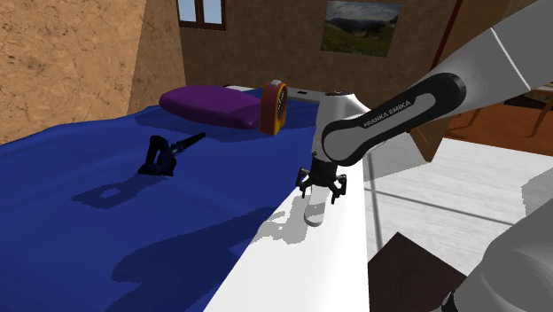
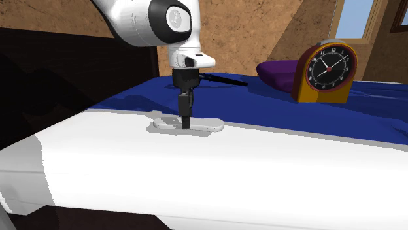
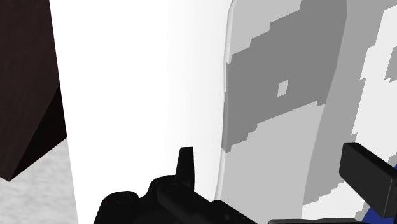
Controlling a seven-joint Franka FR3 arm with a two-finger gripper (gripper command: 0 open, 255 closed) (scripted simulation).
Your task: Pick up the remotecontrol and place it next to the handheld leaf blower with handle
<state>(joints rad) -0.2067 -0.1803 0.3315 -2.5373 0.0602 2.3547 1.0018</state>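
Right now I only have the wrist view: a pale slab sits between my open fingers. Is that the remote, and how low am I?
Observer: Yes. In the second exterior view the gripper points straight down, its tips level with the flat remote control.
Operator: Where is the leaf blower?
Observer: The black leaf blower lies on the blue blanket, well apart from the remote, toward the shoulder view's left.
Operator: Anything standing near it?
Observer: An orange clock stands upright beside a purple pillow, farther up the bed than the blower and apart from it.
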